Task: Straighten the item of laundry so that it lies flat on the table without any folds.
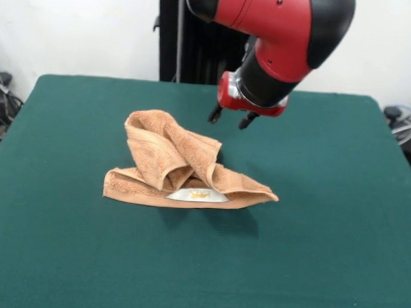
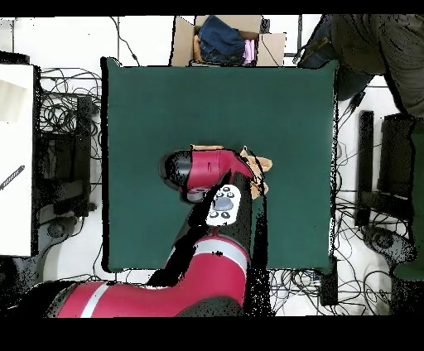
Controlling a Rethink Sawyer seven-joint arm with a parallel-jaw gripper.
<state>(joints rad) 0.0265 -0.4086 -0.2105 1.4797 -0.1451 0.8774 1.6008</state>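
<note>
An orange-tan towel (image 1: 184, 170) sits crumpled near the middle of a big dark green tabletop (image 1: 62, 257), far from flat. Seen from across the table, its bottom layer lies on the felt as a long strip running left to right, w/ one end tapering to a point at the right. On top, thick folds are bunched up and twisted into a hump that leans toward the back left. A small white label (image 1: 198, 194) w/ a yellowish mark peeks out at the front edge, tucked under a fold, so at least one layer is doubled over there. The red and black robot arm (image 1: 281, 34) comes down from above, and its gripper (image 1: 231, 118) hangs above the tabletop just behind the towel's right half, apart from the cloth and holding nothing. Two dark fingertips (image 1: 215, 114) show w/ a clear gap between them, so the jaws look parted, approx. medium width, empty. My guess: it's parked over the back of the heap because that's where the raised folds are easiest to pinch and pull outward. In the top-down view the arm covers most of the towel; only bits of tan cloth (image 2: 260, 163) show past the red casing, approx. mid-table. A person in dark clothing (image 2: 373, 41) stands at that view's upper right corner, off the table, near a cardboard box (image 2: 184, 41) w/ clothes in it. Straightening looks barely begun, judging by the heap.
</note>
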